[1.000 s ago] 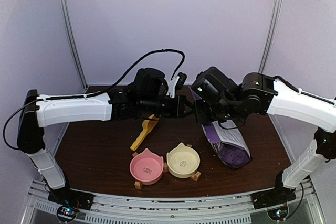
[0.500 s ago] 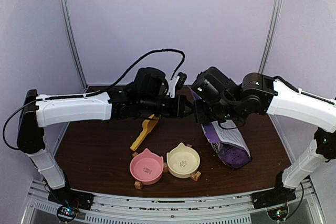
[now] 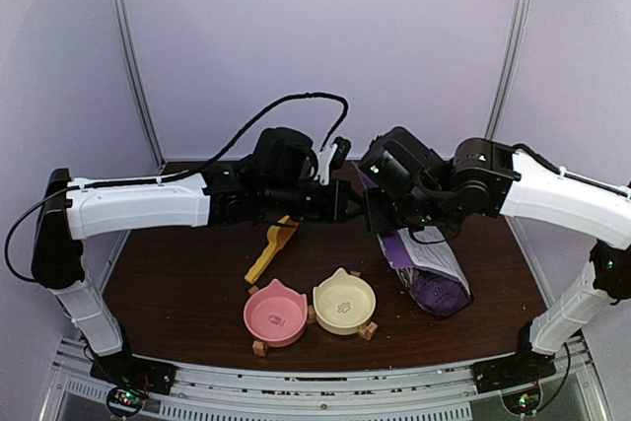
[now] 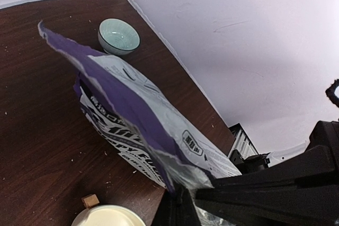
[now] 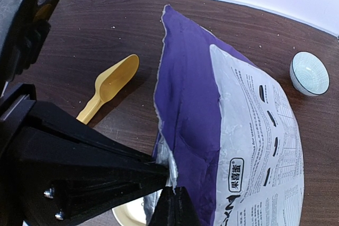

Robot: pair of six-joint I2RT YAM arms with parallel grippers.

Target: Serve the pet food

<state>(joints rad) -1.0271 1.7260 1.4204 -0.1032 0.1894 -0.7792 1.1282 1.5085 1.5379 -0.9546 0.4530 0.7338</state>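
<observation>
L pincer [image 3: 344,207] is shut tight on the torn top edge of the purple-and-white foil puppy-food bag [image 3: 431,265]. R pincer [image 3: 373,212] is shut on that same edge, tip to tip w/ the L one, so the two meet mid-air over the dark brown wooden table [image 3: 177,288]. In the R wrist view the bite sits where the purple front and the silvery lining part. We read this as a pull-apart to open the mouth, tho these views don't show how far the seam has given.

Pet food: no pellets in sight, neither in the bowls nor on the scoop. We judge it's inside the bag, i.e. below the pinch and toward the R arm's side. The bag's long axis runs from the lifted, pinched top down to its bottom, which rests on the table's R half.

Outward: a yellow plastic scoop [image 3: 270,252] lies flat just below the L pincer, handle toward the near edge; the L arm is nearer it. A pink cat-eared bowl [image 3: 275,314] and a cream cat-eared bowl [image 3: 344,303] sit just beside each other near the front, btw the arms, both looking empty. A small pale-teal ceramic bowl [image 5: 309,73] stands beyond the bag, apart from it.
</observation>
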